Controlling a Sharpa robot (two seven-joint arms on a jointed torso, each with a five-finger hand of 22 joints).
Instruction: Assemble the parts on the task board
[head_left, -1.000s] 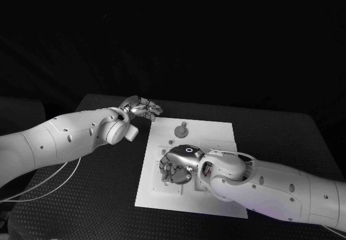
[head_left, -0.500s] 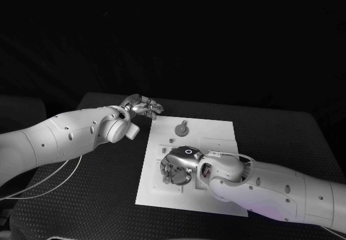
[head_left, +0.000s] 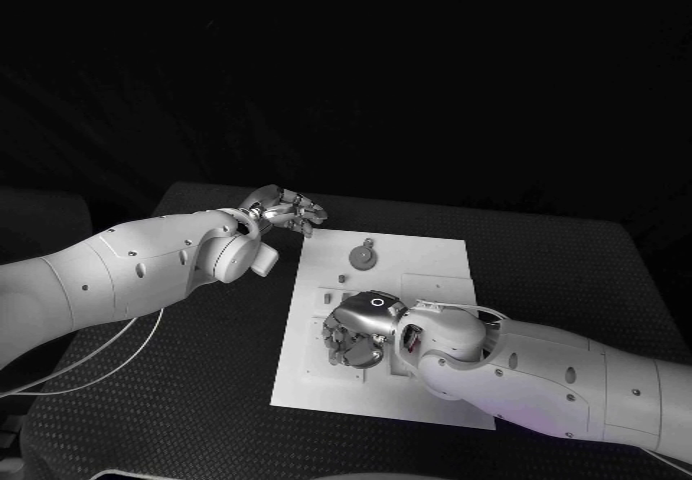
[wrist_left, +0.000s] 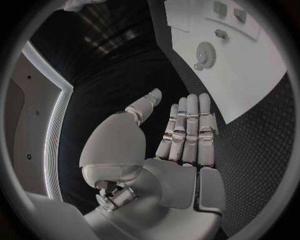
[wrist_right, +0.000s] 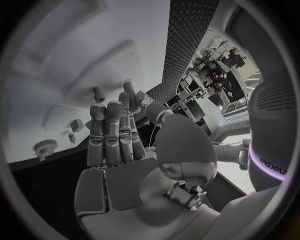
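The white task board (head_left: 418, 395) lies in the middle of the black table. A round gear part (head_left: 364, 258) rests on its far half. My right hand (head_left: 358, 335) hangs low over the board's near left, fingers pointing down at the small fixtures there. Seen from the right wrist, the right hand's fingers (wrist_right: 109, 135) curl over the board (wrist_right: 56, 55), near a small peg (wrist_right: 99, 93) and the gear (wrist_right: 45, 146). The thumb lies close to the first finger, and I cannot tell if anything sits between them. My left hand (head_left: 289, 212) hovers off the board's far left corner, partly curled and holding nothing (wrist_left: 184, 135).
From the left wrist, the board (wrist_left: 250, 85) carries the gear (wrist_left: 205, 52) and a small ribbed piece (wrist_left: 220, 33) beyond it. Textured black matting (head_left: 188, 400) surrounds the board on all sides. A white cable (head_left: 87, 375) trails under my left arm.
My left hand has stayed by the board's far left corner. The right hand stays over the same spot, barely shifted.
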